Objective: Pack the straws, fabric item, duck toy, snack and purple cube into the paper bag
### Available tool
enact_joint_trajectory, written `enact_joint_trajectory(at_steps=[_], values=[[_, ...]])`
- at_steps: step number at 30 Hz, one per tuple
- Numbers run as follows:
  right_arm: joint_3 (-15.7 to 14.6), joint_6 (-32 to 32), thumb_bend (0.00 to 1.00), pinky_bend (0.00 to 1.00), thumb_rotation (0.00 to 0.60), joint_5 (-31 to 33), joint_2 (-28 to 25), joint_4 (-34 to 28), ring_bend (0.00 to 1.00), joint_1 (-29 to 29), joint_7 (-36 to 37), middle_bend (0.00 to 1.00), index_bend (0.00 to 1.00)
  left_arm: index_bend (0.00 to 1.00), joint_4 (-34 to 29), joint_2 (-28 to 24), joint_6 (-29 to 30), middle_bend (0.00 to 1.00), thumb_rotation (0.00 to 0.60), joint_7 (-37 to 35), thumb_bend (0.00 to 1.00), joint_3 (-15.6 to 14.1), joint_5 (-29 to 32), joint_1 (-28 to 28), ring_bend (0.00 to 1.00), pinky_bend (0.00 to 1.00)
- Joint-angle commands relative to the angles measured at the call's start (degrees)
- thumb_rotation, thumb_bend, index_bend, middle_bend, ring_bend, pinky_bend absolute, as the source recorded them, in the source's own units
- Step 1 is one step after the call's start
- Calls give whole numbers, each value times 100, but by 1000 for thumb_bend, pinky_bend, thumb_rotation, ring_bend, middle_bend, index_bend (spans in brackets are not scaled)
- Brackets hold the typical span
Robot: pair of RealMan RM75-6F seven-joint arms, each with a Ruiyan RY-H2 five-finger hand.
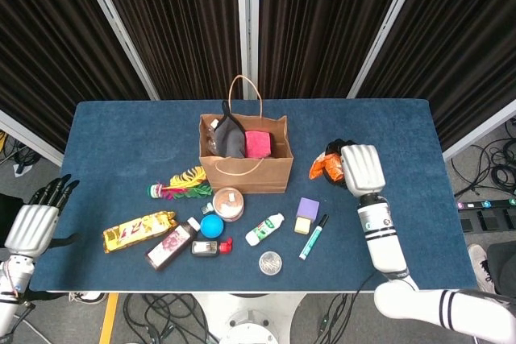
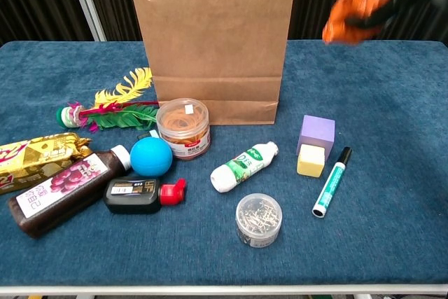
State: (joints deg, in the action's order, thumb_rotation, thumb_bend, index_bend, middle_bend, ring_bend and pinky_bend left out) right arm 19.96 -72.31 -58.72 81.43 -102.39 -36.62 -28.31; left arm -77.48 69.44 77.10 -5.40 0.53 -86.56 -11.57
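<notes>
My right hand grips the orange snack packet and holds it in the air, right of the brown paper bag. In the chest view the packet is a blur at the upper right, level with the upper part of the bag. A dark fabric item and a pink item lie inside the bag. The purple cube sits on the table with a small yellow block against its front. My left hand hangs open off the table's left edge.
In front of the bag lie a feathered stick, a jar of rubber bands, a blue ball, a gold bar, a dark bottle, a white bottle, a clip tin and a marker.
</notes>
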Motion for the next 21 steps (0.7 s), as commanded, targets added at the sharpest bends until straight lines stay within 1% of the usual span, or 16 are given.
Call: enact_joint_trajectory(at_steps=[1,2,4,5,7,11,16,19,21], values=[[800,-764,263,733,600,-134,-1107,-1712,523,-10,-889,550,787,84,-59,-9,-4,34,600,30,64,-24,0,15,0,166],[931,-790,263,733,600,-62,-1131,-1832,523,-114,-983,550,787,84,-78,-10,13,34,600,39,64,-29,-9,23,0,166],[1089,-763,263,733,600,77,-1096,-1905,522,-318,-1100,550,788,84,-91,-16,41,34,600,68,64,-34,-29,31,0,166],[1164,-728,263,733,600,159,-1014,-1860,522,-483,-1162,550,788,84,-94,-23,56,34,600,81,64,-35,-37,35,0,166],[1214,-668,263,733,600,267,-813,-1669,521,-759,-1276,549,788,84,-97,-33,70,34,600,77,64,-25,-32,37,0,166],[1239,-516,264,734,600,762,-134,-919,520,-1431,-1513,549,786,84,-69,-32,90,34,600,41,64,7,1,41,0,166],[1173,-358,263,733,600,1167,650,107,521,-2042,-1574,549,779,84,1,-46,94,34,600,-10,64,0,47,81,0,166],[1178,-151,247,728,600,1418,906,494,517,-2245,-1465,549,763,85,35,-61,103,34,600,-54,64,20,94,100,0,166],[1173,2,202,716,600,1593,1007,633,501,-2331,-1375,546,735,84,69,-66,96,34,600,-85,64,36,124,104,0,166]])
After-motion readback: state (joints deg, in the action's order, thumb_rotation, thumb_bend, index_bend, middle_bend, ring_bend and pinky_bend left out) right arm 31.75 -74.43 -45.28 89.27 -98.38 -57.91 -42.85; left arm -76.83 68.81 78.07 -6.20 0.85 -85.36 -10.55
